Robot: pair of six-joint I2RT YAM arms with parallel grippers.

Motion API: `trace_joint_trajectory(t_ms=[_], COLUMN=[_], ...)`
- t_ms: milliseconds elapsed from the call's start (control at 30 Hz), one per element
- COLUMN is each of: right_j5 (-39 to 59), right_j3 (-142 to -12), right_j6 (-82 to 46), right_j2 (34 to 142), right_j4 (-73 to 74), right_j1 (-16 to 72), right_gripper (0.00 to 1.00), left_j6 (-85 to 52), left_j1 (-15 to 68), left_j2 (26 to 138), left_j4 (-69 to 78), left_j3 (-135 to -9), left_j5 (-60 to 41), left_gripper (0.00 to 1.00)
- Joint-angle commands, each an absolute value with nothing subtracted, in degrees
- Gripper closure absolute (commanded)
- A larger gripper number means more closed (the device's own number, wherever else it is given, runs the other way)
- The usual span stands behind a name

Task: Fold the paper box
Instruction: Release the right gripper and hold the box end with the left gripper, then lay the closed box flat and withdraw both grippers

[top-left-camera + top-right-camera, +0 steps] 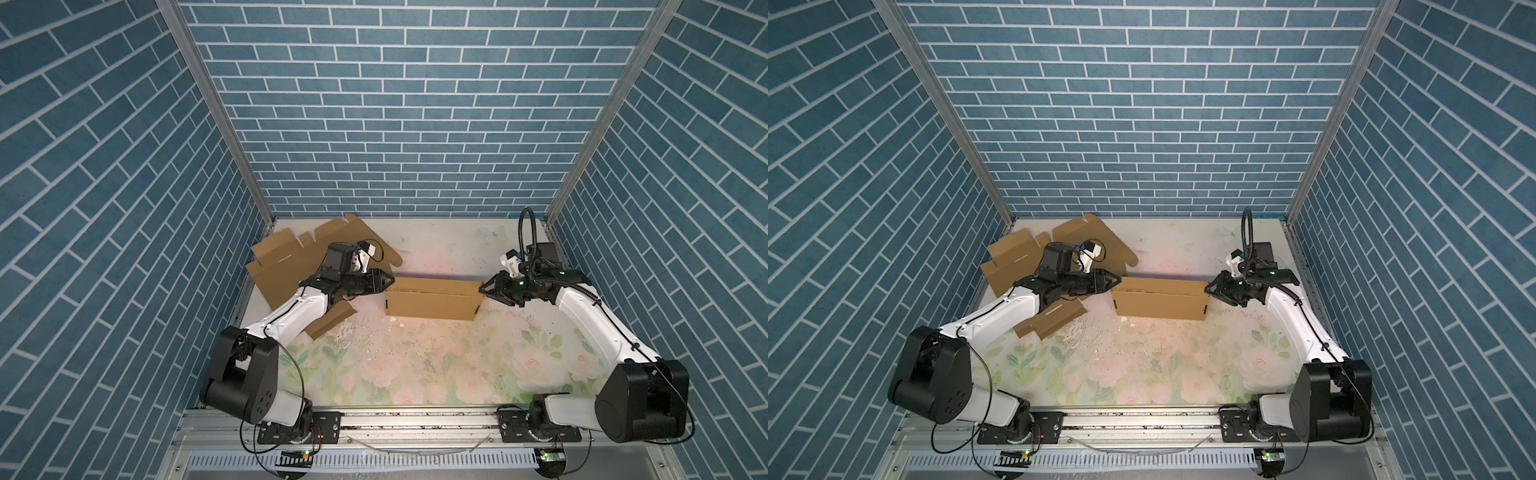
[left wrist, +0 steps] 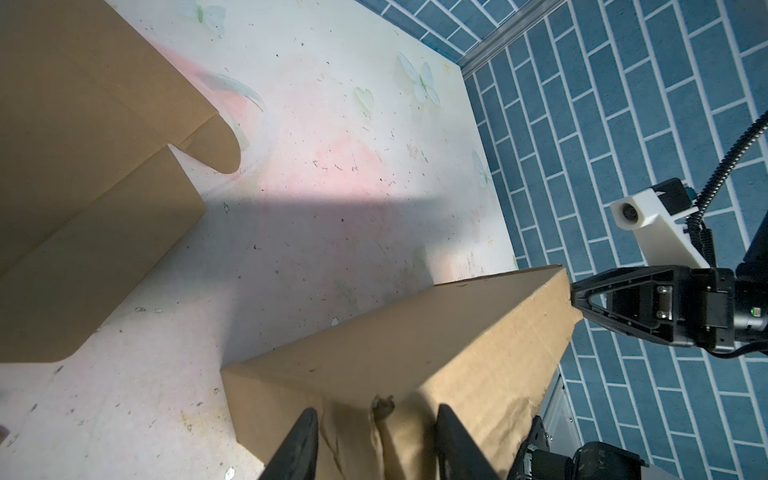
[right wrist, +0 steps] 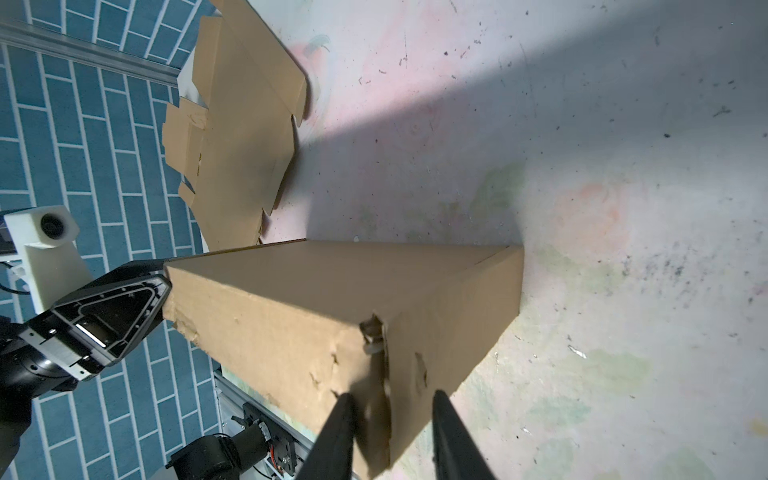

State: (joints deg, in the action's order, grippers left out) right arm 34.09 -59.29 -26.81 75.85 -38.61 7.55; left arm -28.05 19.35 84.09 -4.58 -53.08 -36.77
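Brown cardboard box [image 1: 432, 301] stood mid-back on the floral tabletop [image 1: 415, 374], with the left gripper [image 1: 390, 279] and right gripper [image 1: 483, 289], both black, at its opposite ends. Their jaws were part-open, clamping nothing (apparently). Pressing inward evenly, I judged, would square its ends without buckling or skidding.

One box [image 1: 432, 303] stands on one table [image 1: 415, 365]. Flat cardboard [image 1: 274, 270] shows in two places; whether it is one sheet or two cannot be told. There are two arms, left arm [image 1: 291, 316] and right arm [image 1: 590, 316], and two grippers, left gripper [image 1: 390, 280] and right gripper [image 1: 482, 289].
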Motion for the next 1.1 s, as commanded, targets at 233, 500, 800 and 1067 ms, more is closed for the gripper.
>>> trace_joint_trajectory(t_ms=[233, 500, 800, 1067], right_j5=[29.6, 32.3, 24.9, 23.1], right_j3=[-57.8, -57.6, -50.9, -43.0], right_j6=[-23.3, -22.8, -29.3, -37.8], right_j2=[73.9, 67.2, 65.4, 73.1], right_j4=[-44.5, -52.1, -51.2, -36.2], right_j1=[7.0, 7.3, 8.2, 17.8], right_gripper=[0.66, 0.5, 0.31, 0.29], left_j6=[-28.4, -27.3, -28.8, -35.0], left_j1=[22.5, 22.5, 22.8, 32.3], left_j2=[81.8, 69.8, 66.0, 71.0], left_j4=[-10.8, -18.8, -25.6, -20.8], left_j3=[-49.4, -46.4, -44.4, -37.9], left_j5=[-32.0, -30.5, -27.8, -23.4], left_gripper=[0.49, 0.37, 0.31, 0.28])
